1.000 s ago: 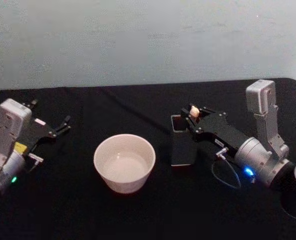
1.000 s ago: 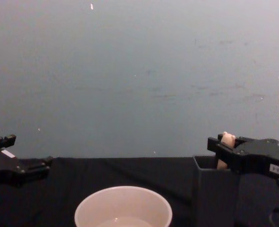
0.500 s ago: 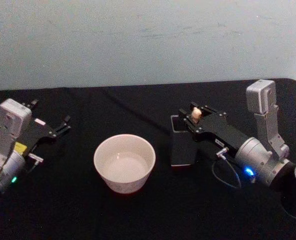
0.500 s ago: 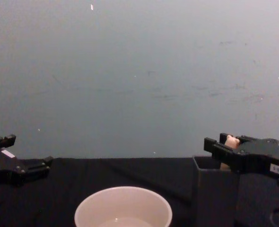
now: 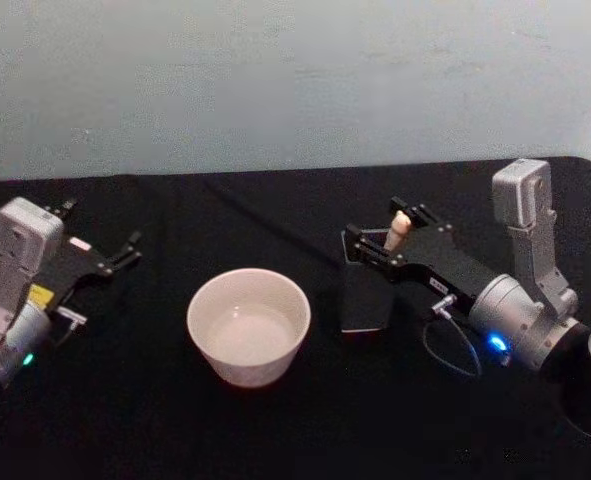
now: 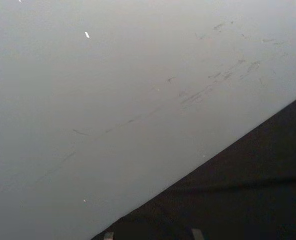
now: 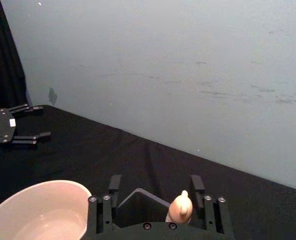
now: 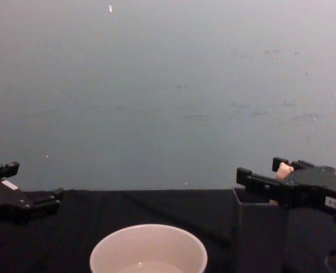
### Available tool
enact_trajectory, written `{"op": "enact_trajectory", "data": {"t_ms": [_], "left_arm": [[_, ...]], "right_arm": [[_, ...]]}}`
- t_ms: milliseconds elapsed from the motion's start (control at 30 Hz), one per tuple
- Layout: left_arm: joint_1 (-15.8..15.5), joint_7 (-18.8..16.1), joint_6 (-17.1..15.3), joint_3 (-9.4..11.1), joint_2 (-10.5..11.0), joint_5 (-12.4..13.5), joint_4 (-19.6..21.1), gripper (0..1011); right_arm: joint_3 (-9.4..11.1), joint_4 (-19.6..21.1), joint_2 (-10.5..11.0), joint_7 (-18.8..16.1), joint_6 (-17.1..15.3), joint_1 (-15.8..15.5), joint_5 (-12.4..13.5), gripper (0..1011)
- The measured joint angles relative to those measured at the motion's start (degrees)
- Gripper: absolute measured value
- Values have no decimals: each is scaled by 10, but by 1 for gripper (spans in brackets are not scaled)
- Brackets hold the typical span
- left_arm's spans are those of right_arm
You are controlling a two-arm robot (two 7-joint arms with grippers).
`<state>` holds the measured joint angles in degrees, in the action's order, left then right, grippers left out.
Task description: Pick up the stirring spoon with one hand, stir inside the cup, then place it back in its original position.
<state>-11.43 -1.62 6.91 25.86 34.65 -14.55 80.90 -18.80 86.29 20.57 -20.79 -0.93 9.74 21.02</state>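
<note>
Faced a pale grey-blue wall (image 5: 275, 80), matte and faintly scuffed, behind a desk (image 5: 275, 440) draped in flat black cloth.

Found the cup (image 5: 248, 325) near the middle of the desk: round, cream-white, thick-rimmed and bowl-like, smooth inside. Found a dark grey square holder (image 5: 363, 300) just to its right, apart from it, boxy and dull. Spotted the stirring spoon (image 5: 399, 228) standing in that holder, beige handle and small rounded knob poking above the rim, tilted a little; lower part hidden inside.

Placed the right hand (image 5: 373, 220) over the holder: black, angular, screw-studded, on a silver cylindrical wrist. Judged its fingers spread wide, the knob between them and closer to one, not clamped. Could not tell whether that finger touched the knob.

Noted the left hand (image 5: 125, 250) at the desk's left side, well apart from the cup, fingers likewise parted, a small white label on its black body.

Got from the chest view the side profile: the holder (image 8: 258, 233) taller than the cup (image 8: 148, 250), the right hand (image 8: 260, 169) level with its rim, the knob (image 8: 282, 169) just above. Got from the right wrist view a look between the fingers at the knob (image 7: 180, 207), the holder's open rim (image 7: 137, 195), the cup (image 7: 37, 210) beside it and the left hand (image 7: 43, 120) far off. Got from the left wrist view mostly wall and a slanted edge of black cloth.
</note>
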Motion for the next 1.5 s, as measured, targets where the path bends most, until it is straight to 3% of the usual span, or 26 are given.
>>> {"op": "enact_trajectory", "data": {"t_ms": [200,467,733,833,1067,1167,1500], "left_arm": [[0,0,0,0,0,0,0,1001],[0,0,0,0,0,0,0,1001],[0,0,0,0,0,0,0,1001],[0,0,0,0,0,0,0,1001],[0,0,0,0,0,0,0,1001],[0,0,0,0,0,0,0,1001],[0,0,0,0,0,0,0,1001]], "right_arm": [[0,0,0,0,0,0,0,1002],[4,0,-1,-3,4,0,6,1002],[37,12,-13,5,37,7,31,1002],[52,6,-22,33,55,12,20,1000],[65,-51,-36,101,70,24,-50,1000],[64,-76,-39,116,68,25,-73,1000],[57,-130,-52,127,48,26,-111,1002]]}}
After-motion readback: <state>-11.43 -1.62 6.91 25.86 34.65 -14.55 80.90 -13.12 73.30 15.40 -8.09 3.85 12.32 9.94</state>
